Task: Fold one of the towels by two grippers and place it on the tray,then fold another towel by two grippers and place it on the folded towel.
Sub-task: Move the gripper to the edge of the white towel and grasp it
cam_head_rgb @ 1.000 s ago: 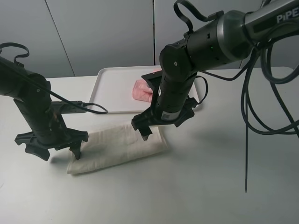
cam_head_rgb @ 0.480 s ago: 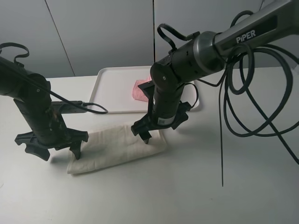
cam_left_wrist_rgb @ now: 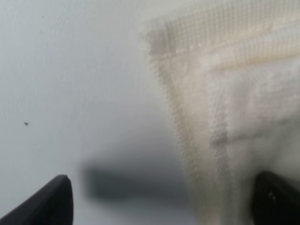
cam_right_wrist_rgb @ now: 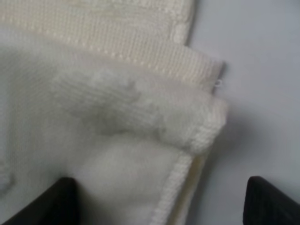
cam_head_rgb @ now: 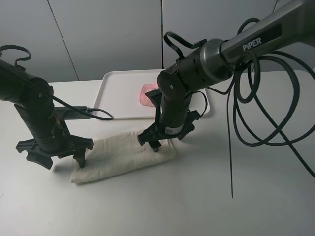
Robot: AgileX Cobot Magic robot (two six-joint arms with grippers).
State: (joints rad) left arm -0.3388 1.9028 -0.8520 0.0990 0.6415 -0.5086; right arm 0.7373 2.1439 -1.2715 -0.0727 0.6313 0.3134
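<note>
Cream towel [cam_head_rgb: 123,155] lies lower centre, below the tray [cam_head_rgb: 118,98]; left gripper [cam_head_rgb: 59,158] and right gripper [cam_head_rgb: 160,140] both stand open over its ends, so a shallow pinch may catch one layer only and let the fold sag open.

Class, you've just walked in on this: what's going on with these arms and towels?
Two black robot grippers are set at the ends of a cream-white terry-cloth towel, lying already folded over once on the white table. The left gripper stands open astride one end corner, the right gripper open astride the opposite one. A folded pale pink terry-cloth towel lies on the flat white plastic tray behind.
</note>
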